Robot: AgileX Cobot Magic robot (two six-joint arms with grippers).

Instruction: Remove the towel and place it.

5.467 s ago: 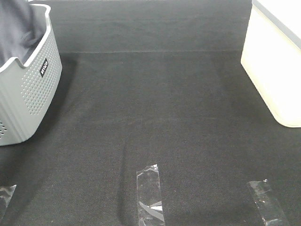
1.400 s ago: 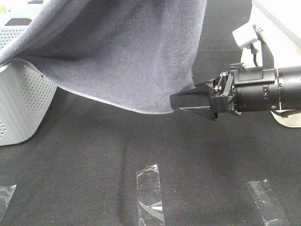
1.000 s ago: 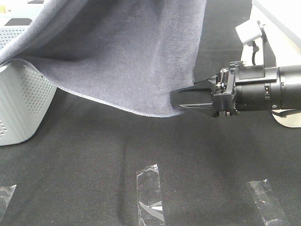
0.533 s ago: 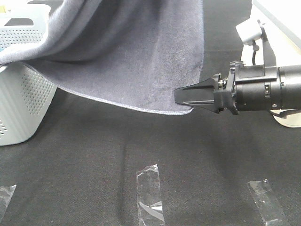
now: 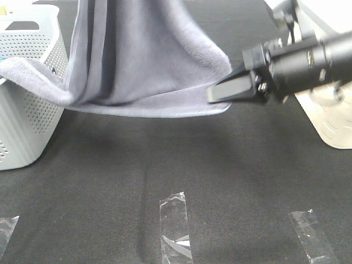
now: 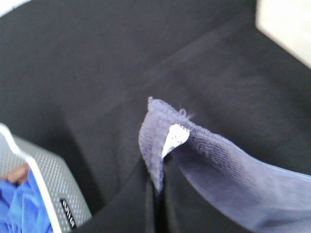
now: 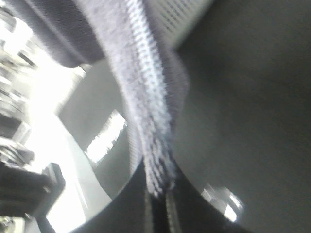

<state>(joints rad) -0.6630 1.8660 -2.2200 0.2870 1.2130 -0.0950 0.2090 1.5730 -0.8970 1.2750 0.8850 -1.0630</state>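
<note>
Reference landmark: the grey perforated basket (image 5: 27,110) at the left of the table (image 5: 220,181). One fold of the towel (image 5: 143,66) is still draped over the basket's near rim. The rest hangs clear of the basket, to its right and above the table. The bright blue cloth (image 6: 24,208) lies inside the basket. My left gripper (image 6: 156,204) is outside the high view; its wrist camera shows it pinched tight on one hemmed corner of the towel, high above the table beside the basket. Change noted: a second ago my right gripper (image 5: 212,94) stood with its jaws apart at the towel's lower corner, well right of the basket. It has now clamped onto that corner, so the lower hem, which sagged toward the table, runs almost level. The right wrist camera confirms hem stitching trapped between the jaws. Consequence for the task: I judge the towel to be held at two corners and removal nearly complete. Only the fold on the rim must come free before I spread the towel and lay it on the table right of the basket.
</note>
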